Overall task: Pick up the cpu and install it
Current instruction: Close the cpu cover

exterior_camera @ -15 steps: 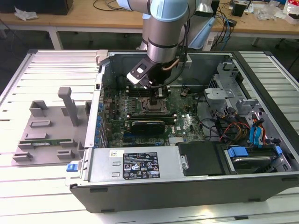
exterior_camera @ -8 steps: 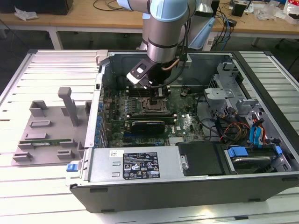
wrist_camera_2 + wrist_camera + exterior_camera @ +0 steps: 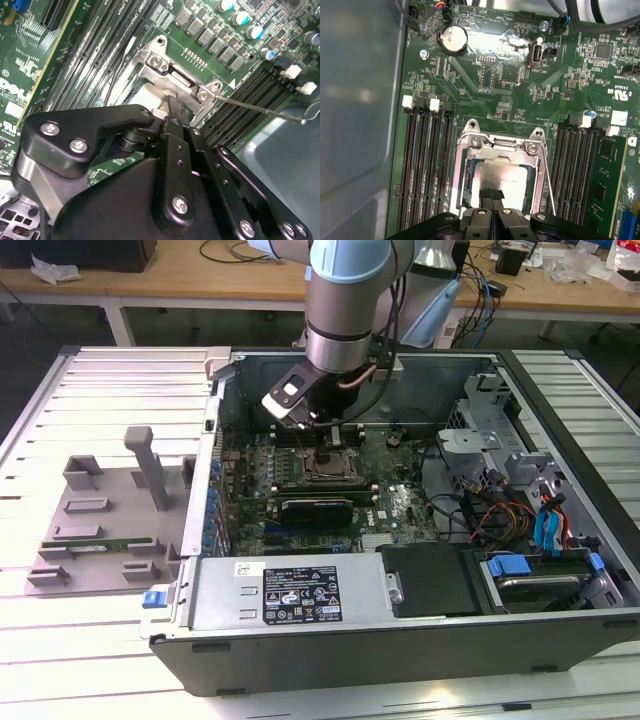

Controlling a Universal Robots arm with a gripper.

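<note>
Arm [image 3: 345, 310]: silver-grey tube, pale blue joint cap up top.
Pincer [image 3: 492, 194] matte blk in both wrist views, chunky rounded links w/ silver screws [image 3: 180, 204]; white-and-blk cam block [image 3: 288, 398] at wrist, copper-tone cable [image 3: 362, 380] looped beside.

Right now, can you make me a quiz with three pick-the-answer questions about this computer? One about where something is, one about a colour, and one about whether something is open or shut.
1. Where is the cpu?
A) in a person's hand
B) within the socket frame on the motherboard
C) on the floor

2. What colour is the cpu's top?
A) red
B) blue
C) silver

3. How is the computer case?
A) open, insides showing
B) closed up
C) packed in a box

Answers:
1 B: in the first wrist view the metal frame surrounds the cpu on the green board.
2 C: its top looks like dull silver metal.
3 A: the exterior view shows the boards and cables inside it uncovered.
</note>
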